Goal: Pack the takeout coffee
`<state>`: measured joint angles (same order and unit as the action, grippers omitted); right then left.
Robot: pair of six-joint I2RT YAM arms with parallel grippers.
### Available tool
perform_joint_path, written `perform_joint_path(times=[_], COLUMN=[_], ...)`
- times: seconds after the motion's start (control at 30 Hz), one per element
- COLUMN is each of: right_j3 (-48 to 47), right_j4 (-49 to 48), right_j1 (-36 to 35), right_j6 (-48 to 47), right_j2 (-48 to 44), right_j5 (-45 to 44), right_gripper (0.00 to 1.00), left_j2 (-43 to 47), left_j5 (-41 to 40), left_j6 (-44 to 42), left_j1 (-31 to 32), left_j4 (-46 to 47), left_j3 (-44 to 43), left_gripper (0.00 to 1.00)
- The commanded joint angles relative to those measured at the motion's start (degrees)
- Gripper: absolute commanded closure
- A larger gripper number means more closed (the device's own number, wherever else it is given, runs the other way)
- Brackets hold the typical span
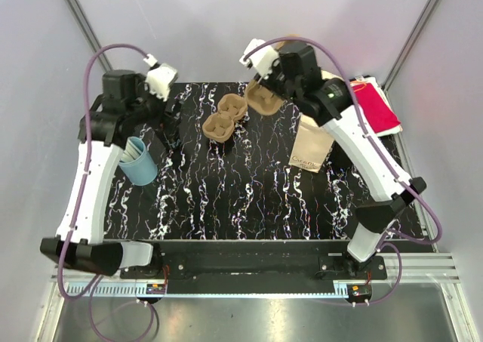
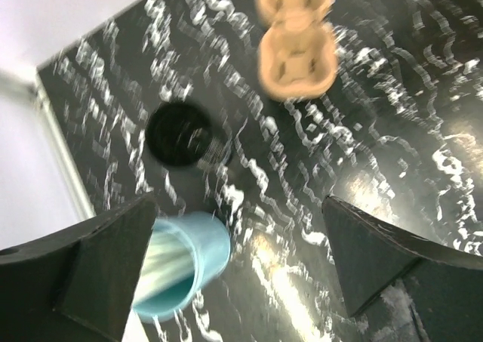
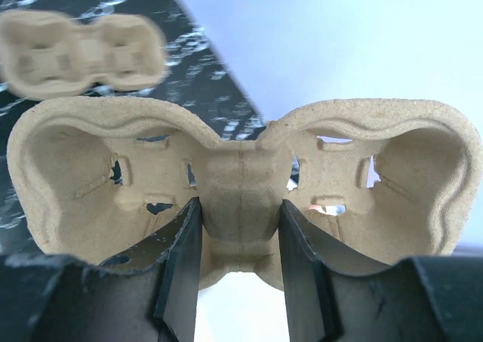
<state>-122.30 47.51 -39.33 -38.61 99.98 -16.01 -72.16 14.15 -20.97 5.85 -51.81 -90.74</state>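
Observation:
My right gripper (image 1: 272, 87) (image 3: 240, 240) is shut on the middle bridge of a tan pulp two-cup carrier (image 1: 263, 99) (image 3: 241, 172), held above the table's back edge. A second carrier (image 1: 225, 121) (image 2: 296, 51) (image 3: 83, 51) lies on the black marbled table (image 1: 249, 191). A light blue cup (image 1: 139, 161) (image 2: 185, 263) stands upright at the left. My left gripper (image 1: 167, 123) (image 2: 241, 251) is open wide above the table, with the cup by its left finger (image 2: 113, 259). A round black object (image 2: 181, 134) lies beyond the cup. A brown paper bag (image 1: 311, 142) stands at the right.
A red and white packet (image 1: 375, 106) lies at the back right corner of the table. The grey enclosure walls stand close behind and to both sides. The arm bases sit on the rail at the near edge.

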Motion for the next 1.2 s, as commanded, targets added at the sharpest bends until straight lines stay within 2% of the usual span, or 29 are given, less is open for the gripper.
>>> perform_joint_path(times=[0.0,0.13,0.23,0.33,0.43,0.6,0.77,1.0,1.17], right_j3=[-5.14,-4.97,-3.83,-2.42,-1.80,0.48,1.71,3.38,3.47], right_j4=[-1.10,-1.45,-1.63,-2.15,-2.68,-3.47,-5.49,-5.76,-5.85], right_j1=[4.34,8.38,11.98,15.14,17.35,20.08,21.75,21.75,21.75], right_j6=[-3.66,-5.16,-5.95,-7.53,-9.37,-10.96,-11.23,-10.00,-9.55], right_j2=[-5.41,-6.99,-8.05,-8.84,-9.02,-9.89,-12.35,-16.57,-18.33], right_j5=[-4.73,-4.82,-4.21,-3.94,-3.68,-4.38,-6.48,-9.03,-10.44], right_gripper=[0.63,0.63,0.63,0.63,0.63,0.63,0.63,0.63,0.63], left_j2=[-6.22,-16.75,-24.83,-33.09,-39.35,-41.38,-51.39,-55.54,-58.35], left_j5=[-3.60,-4.93,-3.35,-1.41,-0.97,2.19,7.98,6.77,9.31], left_j6=[0.84,3.38,6.54,9.10,11.12,18.66,25.44,25.63,27.73], left_j1=[8.71,14.54,17.09,19.46,22.45,25.35,27.80,29.40,29.31], left_j4=[2.24,3.21,3.65,4.17,6.71,24.02,27.54,29.83,31.77], left_j3=[-8.91,-18.22,-27.89,-41.83,-48.64,-42.34,-54.43,-54.63,-56.21], left_gripper=[0.01,0.01,0.01,0.01,0.01,0.01,0.01,0.01,0.01])
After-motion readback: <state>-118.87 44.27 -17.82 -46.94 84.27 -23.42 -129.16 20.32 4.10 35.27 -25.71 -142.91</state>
